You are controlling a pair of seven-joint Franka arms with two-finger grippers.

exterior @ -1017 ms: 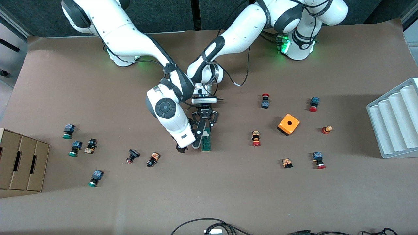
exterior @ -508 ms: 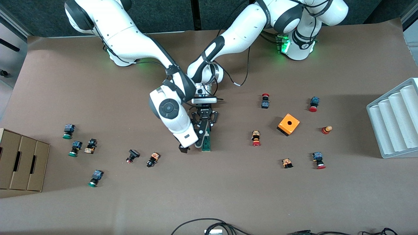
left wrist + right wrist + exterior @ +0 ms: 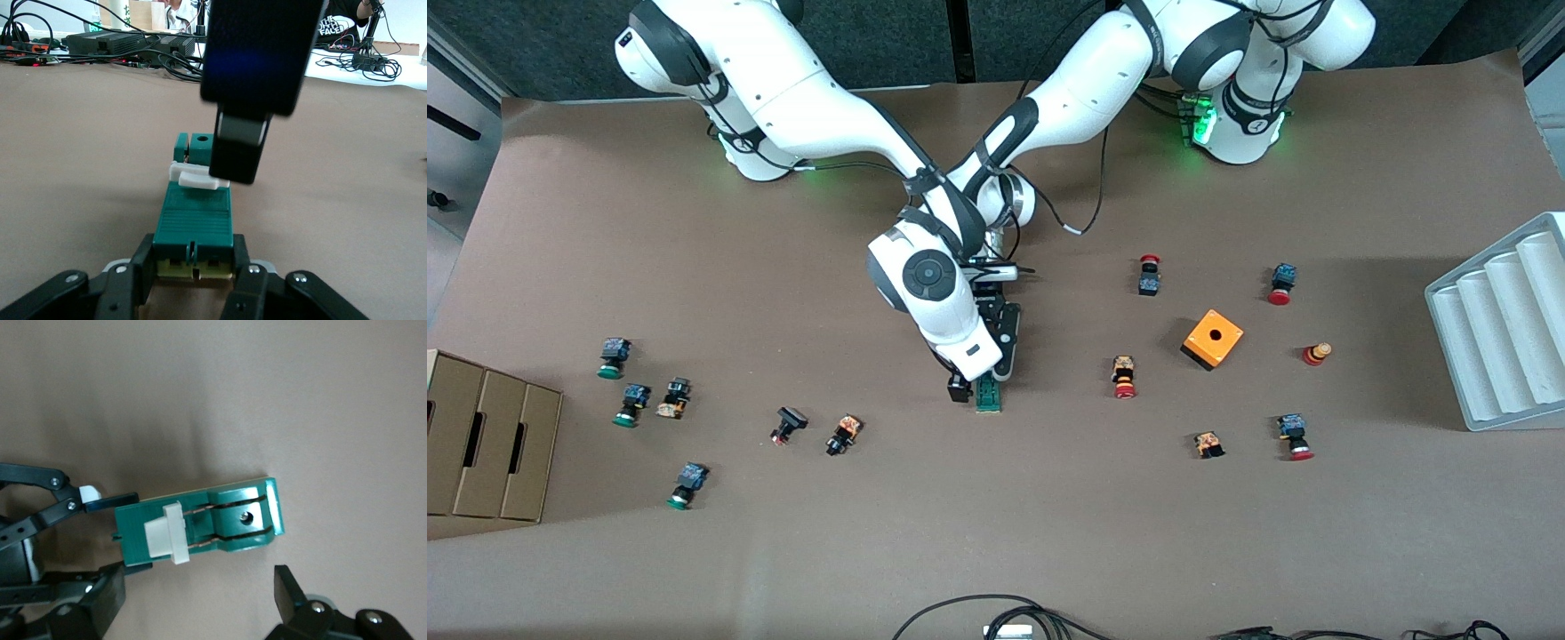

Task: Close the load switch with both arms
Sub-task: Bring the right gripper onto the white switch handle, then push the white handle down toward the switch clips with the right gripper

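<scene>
Brown table (image 3: 1049, 516), load switch (image 3: 987, 395) lying flat near the middle. Left hand (image 3: 192, 270) is clamped on the end of the switch farther from the front camera, fingers (image 3: 137, 267) on both sides of the green body. Right hand (image 3: 971, 384) sits over the switch's other end with its fingers spread wide, gripping nothing; one finger (image 3: 239, 150) is right at the white slider (image 3: 165, 533). Orange box (image 3: 1213, 339) and small red and green-capped buttons lie scattered toward both ends of the table.

A lab — paper-covered table (image 3: 1049, 533), cables (image 3: 133, 57), electronics.
</scene>
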